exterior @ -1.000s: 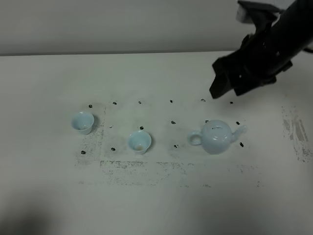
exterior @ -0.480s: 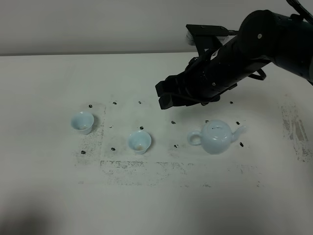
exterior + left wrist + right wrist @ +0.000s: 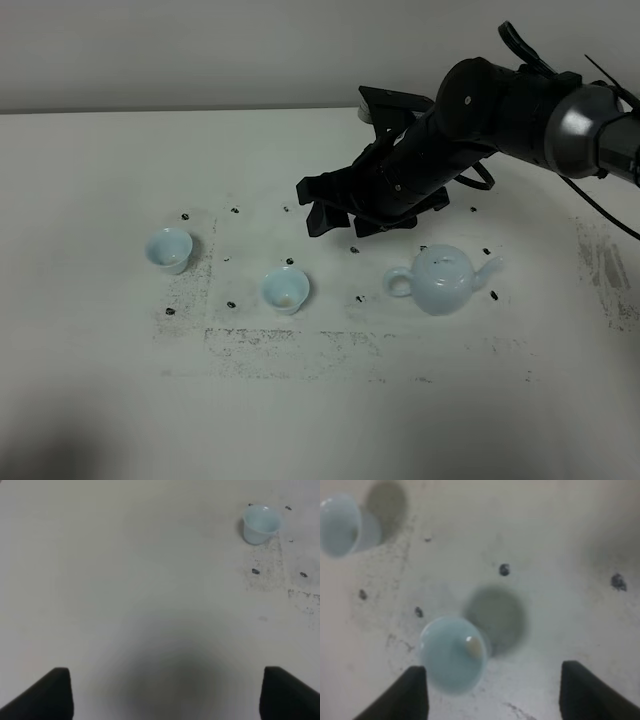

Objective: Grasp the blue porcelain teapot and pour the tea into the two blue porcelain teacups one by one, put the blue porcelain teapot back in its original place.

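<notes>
While reaching in from the right of the high view, shows the right gripper (image 3: 335,222) above the white table (image 3: 100,400), beyond the gap between the blue porcelain teapot (image 3: 443,280) and the right teacup (image 3: 285,289) — further left and a little lower in the picture than half a second ago, and well away from the upper right corner occupied a second ago. With jaws half open, grips nothing, touches neither piece. Leaves the teapot upright on the table, right of centre, spout pointing right, loop handle left, lid on, unmoved since the earlier frames. Places the left teacup (image 3: 168,249) well apart from the right one; both upright, both unmoved. From the right wrist, looks down between parted fingers (image 3: 405,695) at the right teacup, blurred, with a small tan patch inside — the left teacup at the frame's edge. From the left wrist, shows the left gripper (image 3: 170,700) spread wide and empty over bare table, with the left teacup far ahead among black marks (image 3: 255,571).
</notes>
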### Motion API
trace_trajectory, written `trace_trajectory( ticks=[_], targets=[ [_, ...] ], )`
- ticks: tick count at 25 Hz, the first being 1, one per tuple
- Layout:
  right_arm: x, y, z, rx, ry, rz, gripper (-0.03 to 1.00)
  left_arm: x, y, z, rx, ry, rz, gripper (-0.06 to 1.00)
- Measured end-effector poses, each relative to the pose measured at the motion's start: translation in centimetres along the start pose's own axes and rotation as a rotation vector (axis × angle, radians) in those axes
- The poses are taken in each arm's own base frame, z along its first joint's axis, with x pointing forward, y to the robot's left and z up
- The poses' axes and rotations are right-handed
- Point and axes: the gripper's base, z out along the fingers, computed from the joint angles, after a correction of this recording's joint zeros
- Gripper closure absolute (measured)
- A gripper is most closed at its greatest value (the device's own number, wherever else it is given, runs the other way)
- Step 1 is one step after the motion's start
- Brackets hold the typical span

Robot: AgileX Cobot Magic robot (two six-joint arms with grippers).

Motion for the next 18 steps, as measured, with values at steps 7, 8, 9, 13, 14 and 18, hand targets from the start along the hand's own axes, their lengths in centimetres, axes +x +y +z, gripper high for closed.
trace_trajectory(
  ticks=[7, 8, 9, 13, 14, 18],
  targets=[
    [0.4, -1.5, 2.3, 0.056, 0.052, 0.015, 0.43, 0.0, 0.0, 0.0, 0.000, 0.000, 0.000, 0.22],
    [0.5, -1.7, 2.6, 0.062, 0.060, 0.017, 0.43, 0.0, 0.0, 0.0, 0.000, 0.000, 0.000, 0.22],
    [0.6, -1.9, 2.8, 0.068, 0.068, 0.016, 0.43, 0.0, 0.0, 0.0, 0.000, 0.000, 0.000, 0.22],
    [0.7, -2.2, 2.9, 0.083, 0.086, 0.005, 0.43, 0.0, 0.0, 0.0, 0.000, 0.000, 0.000, 0.22],
    [0.8, -2.2, 2.9, 0.087, 0.092, 0.000, 0.43, 0.0, 0.0, 0.0, 0.000, 0.000, 0.000, 0.22],
    [1.2, -2.4, 2.8, 0.103, 0.138, -0.013, 0.43, 0.0, 0.0, 0.0, 0.000, 0.000, 0.000, 0.22]
  ],
)
